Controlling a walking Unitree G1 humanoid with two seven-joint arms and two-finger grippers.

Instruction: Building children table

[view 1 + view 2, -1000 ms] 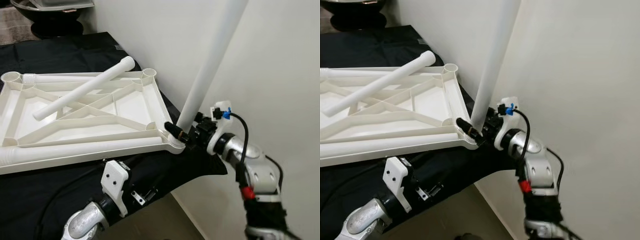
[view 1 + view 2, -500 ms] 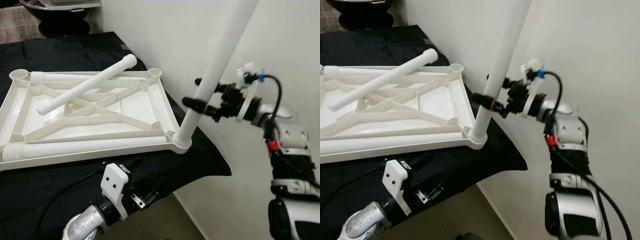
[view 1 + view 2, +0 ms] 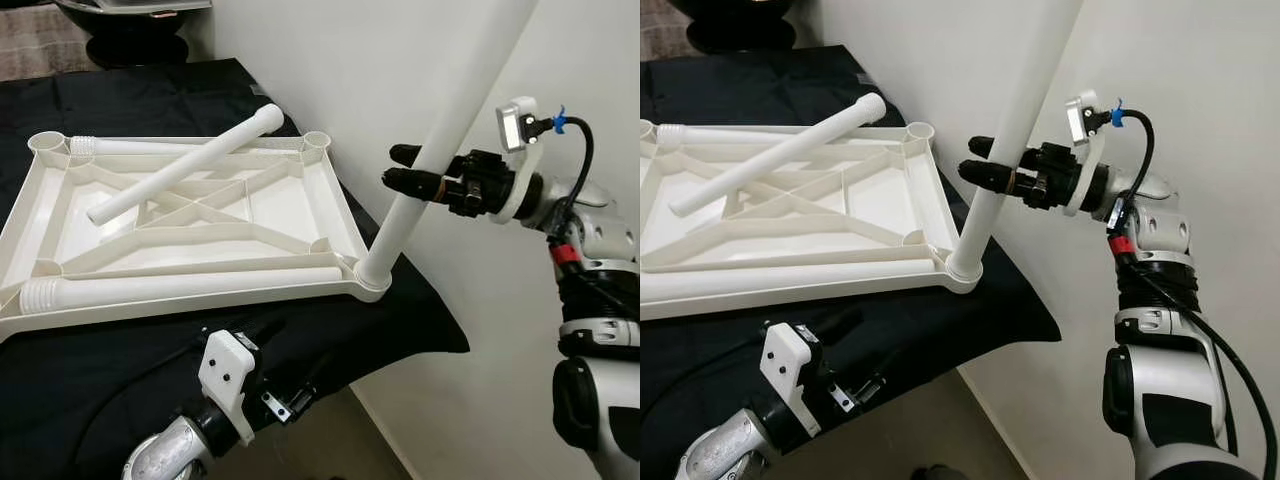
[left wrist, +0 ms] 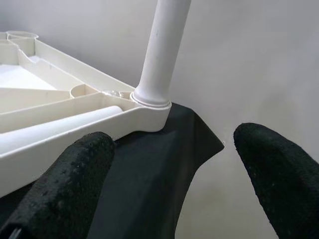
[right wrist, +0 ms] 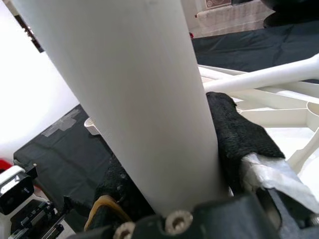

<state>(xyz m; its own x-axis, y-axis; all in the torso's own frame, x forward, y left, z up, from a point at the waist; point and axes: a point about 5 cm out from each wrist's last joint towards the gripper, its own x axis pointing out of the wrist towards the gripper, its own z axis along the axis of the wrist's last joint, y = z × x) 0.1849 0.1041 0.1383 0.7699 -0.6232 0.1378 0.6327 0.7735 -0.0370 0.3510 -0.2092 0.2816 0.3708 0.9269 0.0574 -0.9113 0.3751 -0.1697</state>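
Right gripper (image 3: 408, 168) clamped on upright leg (image 3: 440, 150), steadying it in the corner socket at 4 o'clock of the upside-down tabletop (image 3: 290, 205). Left gripper (image 4: 174, 174), fingers apart, waits nearby at 6 o'clock.

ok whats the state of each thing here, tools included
tabletop: upside down on the black cloth
standing leg: in the near right corner socket, tilted
three loose legs: lying on the tabletop's underside
right tool: shut on the standing leg
left tool: open, below the table's edge
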